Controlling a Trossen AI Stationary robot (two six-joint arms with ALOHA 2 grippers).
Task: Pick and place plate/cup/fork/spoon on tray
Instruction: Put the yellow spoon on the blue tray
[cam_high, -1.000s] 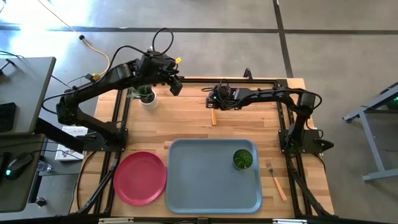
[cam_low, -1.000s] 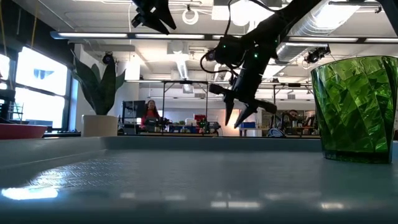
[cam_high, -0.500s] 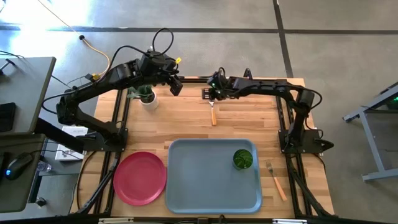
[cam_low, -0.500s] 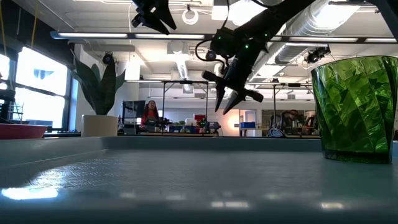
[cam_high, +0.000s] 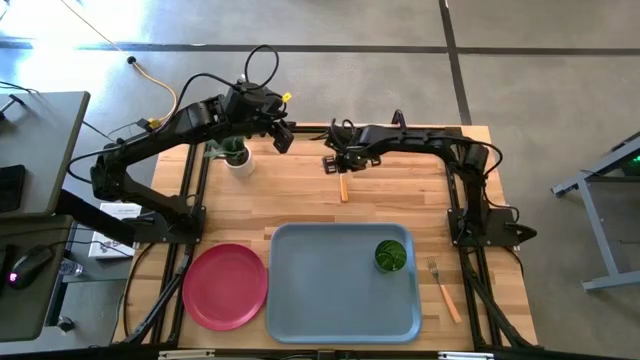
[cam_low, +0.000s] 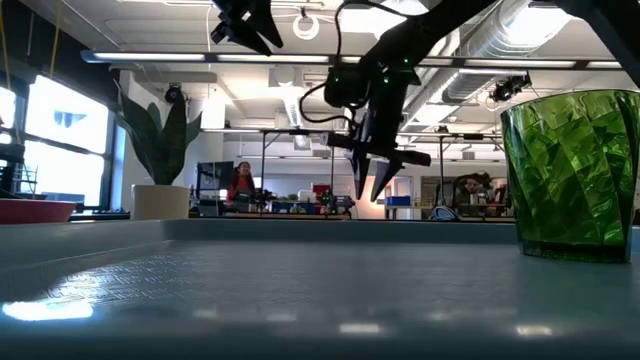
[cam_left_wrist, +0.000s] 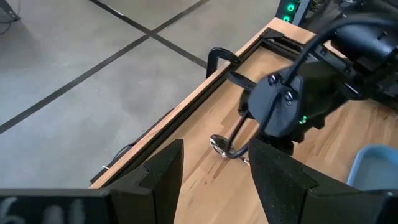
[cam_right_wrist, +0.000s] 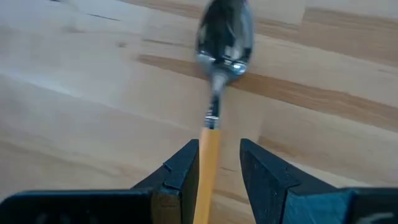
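Right pincer (cam_high: 337, 163) spread, straddling spoon (cam_right_wrist: 216, 68) near worktop (cam_high: 300, 195) far edge, left pincer (cam_high: 283, 138) raised, released

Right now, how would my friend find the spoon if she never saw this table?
Start at the big blue-grey tray near the table's front edge, then look across the bare wood toward the far edge. There the spoon lies flat under the right gripper, whose open fingers straddle its handle. Unlike the fork right of the tray, it has a rounded silver bowl.
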